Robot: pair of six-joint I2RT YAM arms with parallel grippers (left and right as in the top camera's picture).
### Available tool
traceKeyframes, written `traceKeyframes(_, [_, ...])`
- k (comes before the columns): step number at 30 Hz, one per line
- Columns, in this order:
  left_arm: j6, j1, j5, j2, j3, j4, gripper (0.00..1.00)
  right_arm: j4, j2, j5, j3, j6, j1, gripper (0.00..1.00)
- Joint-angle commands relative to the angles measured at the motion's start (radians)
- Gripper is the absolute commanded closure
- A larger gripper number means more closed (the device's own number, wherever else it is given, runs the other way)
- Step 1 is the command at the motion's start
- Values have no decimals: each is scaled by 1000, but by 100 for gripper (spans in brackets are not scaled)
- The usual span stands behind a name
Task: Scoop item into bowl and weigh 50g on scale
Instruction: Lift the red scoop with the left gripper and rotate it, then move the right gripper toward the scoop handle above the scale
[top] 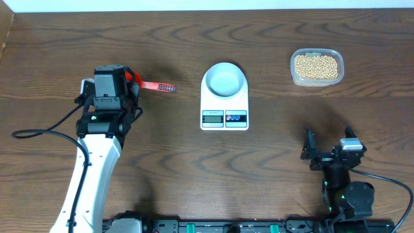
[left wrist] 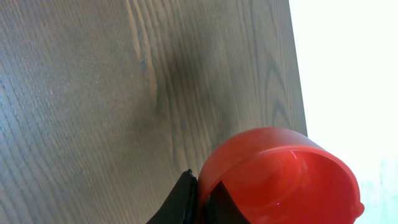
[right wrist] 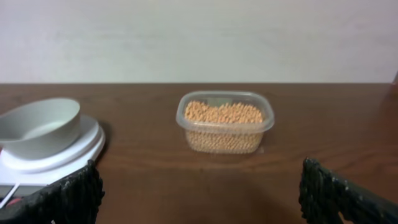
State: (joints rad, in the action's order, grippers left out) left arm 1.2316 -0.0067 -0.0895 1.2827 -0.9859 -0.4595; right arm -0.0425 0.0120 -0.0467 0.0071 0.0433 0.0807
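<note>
On the left half of the bench (top: 272,175), my left end effector (top: 131,82) is clamped tight on a red scoop (left wrist: 280,180). The cup sits just by my fingers and the handle runs left to right, its tip pointing toward the scale (top: 224,118). Whether I grip the rim or the root of the handle, the views leave unclear. The cup looks empty.

The beans (top: 316,66) lie well off to the right in a clear tub (right wrist: 268,122) at the far right of the bench. They are beyond the scale and the bowl (top: 224,79), which sits empty on its platform. By my reckoning the scoop has to pass over both to reach them.

My left arm reaches up from the near edge, wrist tipped down over the wood. My right end effector (top: 330,145), near right, is closer to the tub; it is spread wide, holds nothing and faces the tub head-on.
</note>
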Motion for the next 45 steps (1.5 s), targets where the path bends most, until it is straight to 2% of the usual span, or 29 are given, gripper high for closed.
traceKeyframes(1, [5,2,-28,-2,13,-4,93,54,-3,24,-2,-23,-10,1])
traceKeyframes(13, [4,2,-16,-2,13,-21,93,220,55,87,-2,0,-10,1])
traceKeyframes(22, [5,2,3,-2,13,-21,93,496,319,132,12,36,-10,1])
traceKeyframes(25, [5,2,19,-2,13,-21,93,535,420,173,49,104,-10,1])
traceKeyframes(34, [4,2,30,-2,13,-22,93,515,732,340,264,197,-10,1])
traceKeyframes(38, [4,2,30,-2,13,-29,93,362,872,391,408,306,-10,1])
traceKeyframes(41, [4,2,30,-2,13,-32,93,286,957,521,496,312,-10,1])
traceKeyframes(45, [4,2,30,-2,13,-32,93,327,1018,720,546,312,-10,1])
